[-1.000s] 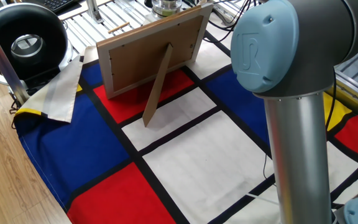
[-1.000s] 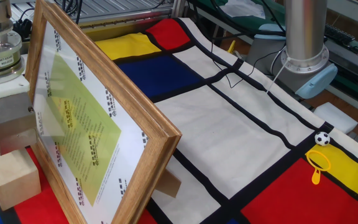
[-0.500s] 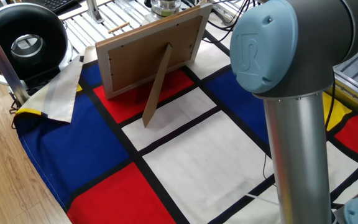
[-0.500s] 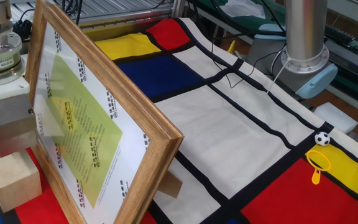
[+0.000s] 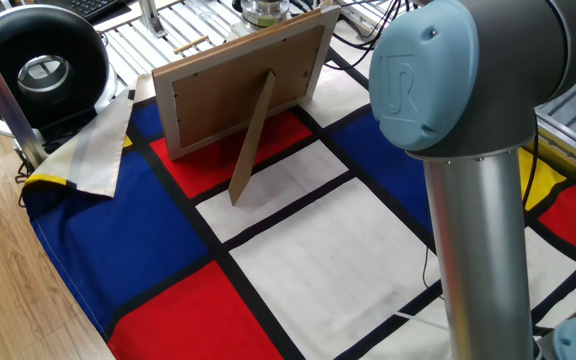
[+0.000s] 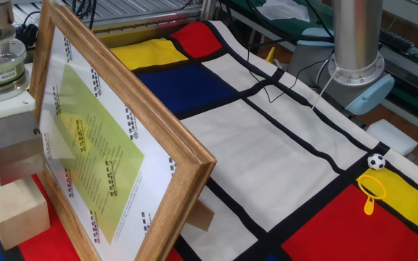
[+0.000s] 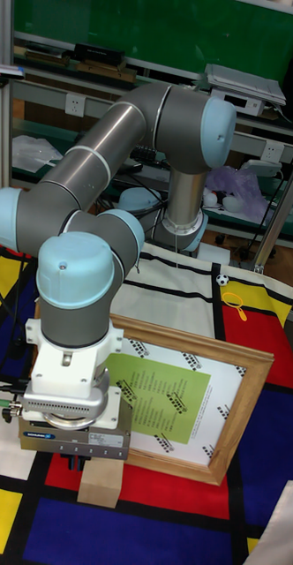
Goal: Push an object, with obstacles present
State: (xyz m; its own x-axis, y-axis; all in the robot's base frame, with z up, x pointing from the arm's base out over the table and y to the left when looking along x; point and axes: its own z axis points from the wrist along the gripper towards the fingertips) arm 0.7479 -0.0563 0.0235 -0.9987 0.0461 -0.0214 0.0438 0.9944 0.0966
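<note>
Change: the block [image 6: 14, 212] has slid a little further along the red patch since a second ago, and the gripper [image 6: 17, 159] has moved with it; the frame [image 6: 111, 156] sits very slightly shifted in both fixed views.
Meaning: the push looks under way, and going by the frame's small shift, the block or the gripper body may be brushing it. That is a risk, since the frame stands only on its rear strut [image 5: 251, 135].
Block: a plain pale wooden cube with clean edges, lying flat on the cloth [image 6: 267, 167] near the corner where the gripper works, right in front of the frame's glass side. In the tall view it shows as a light block [image 7: 101, 484] directly under the gripper.
Gripper: its metal body rests down against the block's top edge; the fingers are hidden behind the body and the frame, so I cannot tell how far apart they stand or whether they hold anything.
Frame: wood-rimmed, leaning back, a green sheet behind the glass.
Other things: a small football [image 6: 376, 161] and a yellow magnifier [image 6: 372, 190] lie close together, near the arm's base.
</note>
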